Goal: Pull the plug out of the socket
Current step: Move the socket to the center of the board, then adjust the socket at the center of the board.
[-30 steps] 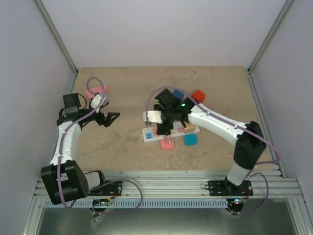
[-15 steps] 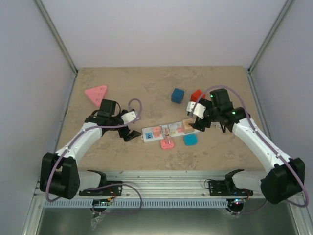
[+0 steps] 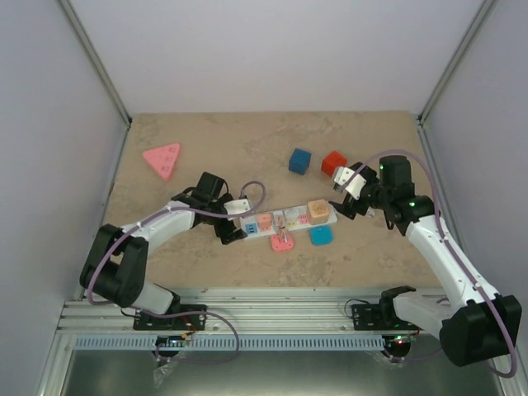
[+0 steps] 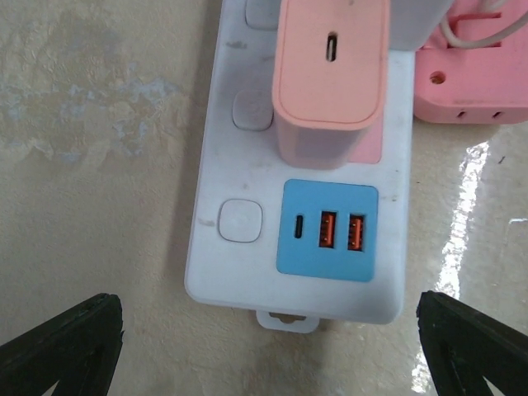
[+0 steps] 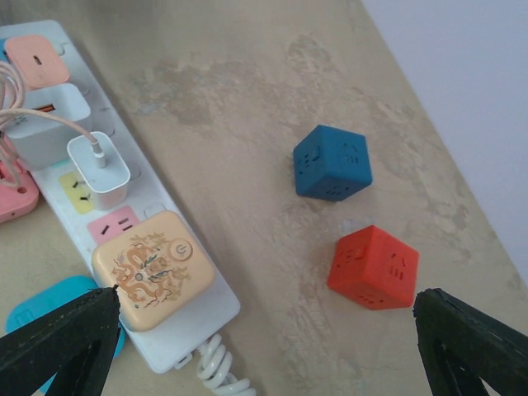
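Lying left-to-right on the table (image 3: 206,140), the socket (image 3: 285,220) sits between two wide-open, empty claws: left gripper (image 3: 231,232) at its blue end, right gripper (image 3: 340,206) just beside the tan plug (image 3: 318,210).

A pink triangular block (image 3: 162,159) lies flat at the far left of the mottled beige counter (image 3: 247,136); toward the far right a blue cube (image 3: 299,160) and a red cube (image 3: 333,162) sit near each other but apart, their faces marked with small slots; nearer the front edge, a flat pink adapter (image 3: 282,242) and a flat teal square (image 3: 321,236) lie side by side, not touching; plain pale walls (image 3: 272,49) enclose the counter on three sides.
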Motion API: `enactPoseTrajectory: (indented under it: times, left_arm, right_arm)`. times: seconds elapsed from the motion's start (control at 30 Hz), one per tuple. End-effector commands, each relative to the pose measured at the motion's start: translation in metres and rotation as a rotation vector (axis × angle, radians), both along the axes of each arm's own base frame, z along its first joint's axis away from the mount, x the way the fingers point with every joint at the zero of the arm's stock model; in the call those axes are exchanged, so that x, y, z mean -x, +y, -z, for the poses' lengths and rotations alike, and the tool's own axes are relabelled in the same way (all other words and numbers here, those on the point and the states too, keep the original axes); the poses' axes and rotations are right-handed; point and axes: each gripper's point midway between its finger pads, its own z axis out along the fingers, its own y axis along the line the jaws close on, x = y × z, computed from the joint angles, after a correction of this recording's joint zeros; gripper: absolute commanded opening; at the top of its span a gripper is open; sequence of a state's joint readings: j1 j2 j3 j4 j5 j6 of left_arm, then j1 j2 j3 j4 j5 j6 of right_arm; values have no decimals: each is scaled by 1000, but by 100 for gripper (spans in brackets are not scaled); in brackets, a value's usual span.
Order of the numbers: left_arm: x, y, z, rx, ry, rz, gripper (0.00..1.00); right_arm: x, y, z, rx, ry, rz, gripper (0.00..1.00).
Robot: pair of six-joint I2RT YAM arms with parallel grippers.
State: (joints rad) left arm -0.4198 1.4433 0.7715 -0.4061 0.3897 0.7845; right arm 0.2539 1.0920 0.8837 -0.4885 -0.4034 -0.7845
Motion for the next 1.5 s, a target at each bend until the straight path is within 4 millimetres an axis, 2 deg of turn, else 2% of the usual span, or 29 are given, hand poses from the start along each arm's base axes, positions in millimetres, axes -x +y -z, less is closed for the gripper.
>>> enactPoseTrajectory:
  times: [0.0,0.37,0.7,0.9,1.13,1.3,1.47]
  left_arm:
    - [-13,-9,-2,1,-26,17,100]
    - [-9,-20,17,-12,35,70,100]
    - [-6,-26,22,-35,76,90,100]
    - [3,-28,23,-51,90,112,100]
    - [-6,-25,30,-81,93,66,99]
    - [-8,-28,34,-94,124,73,89]
    - [-6,-27,37,-105,145,73,68]
  right_arm:
    - [0,-4,-10,-53,-30,5,98]
    - [1,-8,-12,-73,-29,3,98]
    - [6,-6,-13,-71,-48,-28,98]
    - [6,-6,-15,-71,-52,-31,98]
    - [8,-5,-14,-72,-50,-40,98]
    - [11,-5,-12,-57,-70,-59,98]
    - [22,-3,-6,-14,-112,-133,98]
